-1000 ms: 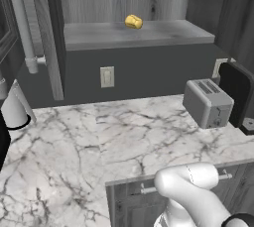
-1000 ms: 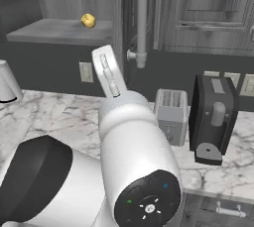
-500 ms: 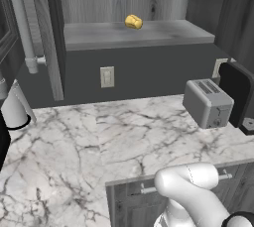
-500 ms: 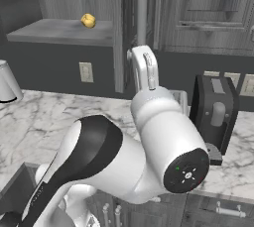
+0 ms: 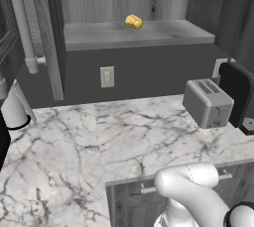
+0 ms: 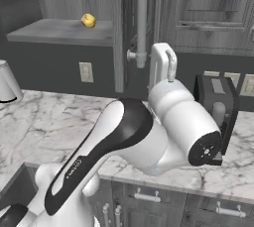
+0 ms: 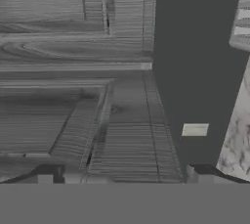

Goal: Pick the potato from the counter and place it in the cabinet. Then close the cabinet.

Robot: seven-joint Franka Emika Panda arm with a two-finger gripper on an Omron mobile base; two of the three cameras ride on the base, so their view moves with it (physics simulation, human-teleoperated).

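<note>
The potato (image 5: 133,22) (image 6: 88,20) is a small yellow lump resting on the grey shelf of the cabinet (image 5: 149,35), apart from the arm. The white marble counter (image 5: 99,137) (image 6: 39,117) spreads below. The cabinet's doors stand swung out, one with a long silver handle (image 5: 22,23) at the left, another with its handle (image 6: 142,23) right of the shelf. My arm bends up and to the right in the right base view, its white wrist (image 6: 163,62) just right of that handle. In the hand view my gripper (image 7: 124,176) is open, empty, facing panelled grey woodgrain.
A silver toaster (image 5: 208,103) sits at the counter's right, with a black coffee machine (image 6: 218,107) beyond it. A white kettle-like vessel (image 5: 12,109) stands at the far left. A wall outlet (image 5: 107,76) is under the shelf. Drawer fronts (image 5: 144,191) line the counter's front.
The arm has swung from the middle to the right in the right base view, bringing the wrist near the door handle. The potato has stayed on the shelf.
</note>
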